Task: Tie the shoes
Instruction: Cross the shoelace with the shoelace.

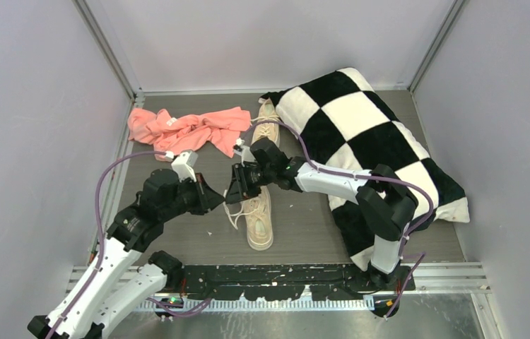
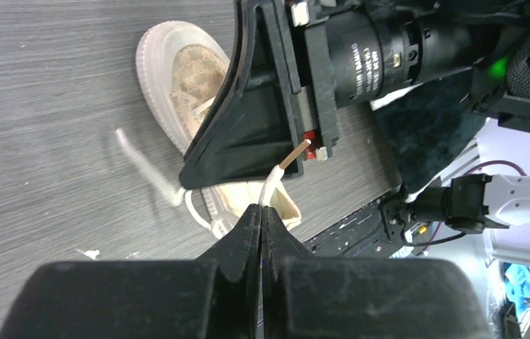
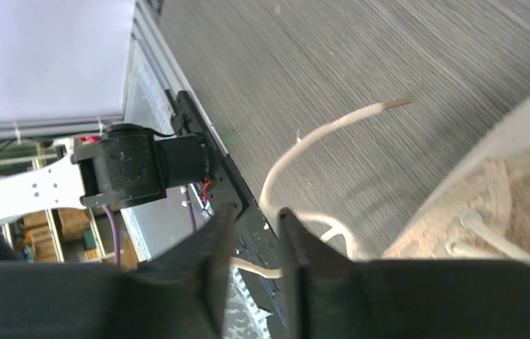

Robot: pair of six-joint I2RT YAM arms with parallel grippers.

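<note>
shoes (image 1: 261, 224) x2, 1 cloth (image 1: 188, 131), 1 pillow (image 1: 361, 120); left claw (image 2: 260, 215) pinches lace (image 2: 271, 185), right claw (image 3: 255, 213) slightly spread.

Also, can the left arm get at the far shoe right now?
Probably not: left claw is shut on a lace, and the right claw sits between it and the far shoe.

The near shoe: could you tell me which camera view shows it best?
Top view: the near shoe lies almost wholly in sight. Left wrist shows its toe, the rest partly blocked; right wrist only part of its upper and laces.
</note>
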